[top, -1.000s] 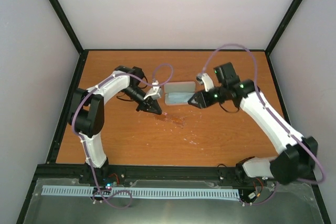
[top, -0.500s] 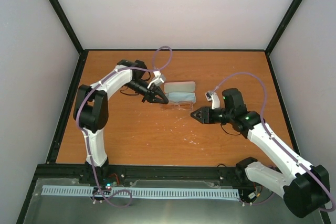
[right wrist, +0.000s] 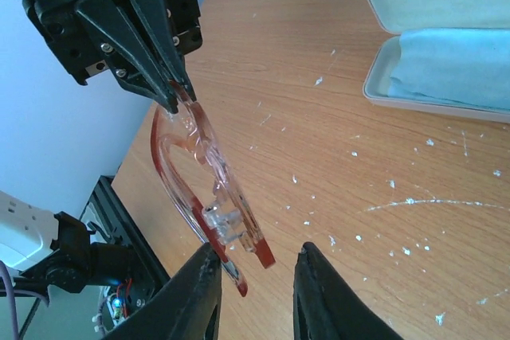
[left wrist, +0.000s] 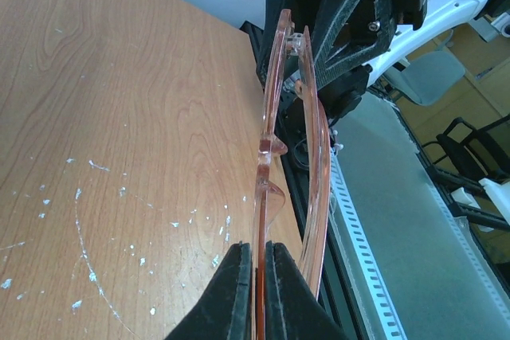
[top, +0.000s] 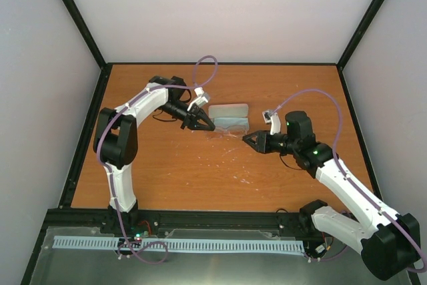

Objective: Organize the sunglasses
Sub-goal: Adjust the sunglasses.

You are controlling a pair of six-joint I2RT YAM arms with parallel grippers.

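— Where are the sunglasses (right wrist: 205, 142)?
— In the left gripper (top: 208, 127), which is clamped tight on one end of the frame. From its fingertips they stretch out to the right, and the left wrist view shows the orange lenses edge-on.
— And relative to the case (top: 229, 109)?
— Just on its near side, around the middle of the table (top: 167, 178). The case lies open with its lid toward the far side and a blue cloth (right wrist: 454, 69) in its near half.
— What about the right gripper (top: 245, 138)?
— It faces the left one from the right, with its fingers spread apart. The free end of the sunglasses reaches into the gap and sits close to one finger. Whether it touches that finger cannot be told.
— So only one arm has hold?
— Yes, the left alone grips. The right one is released.
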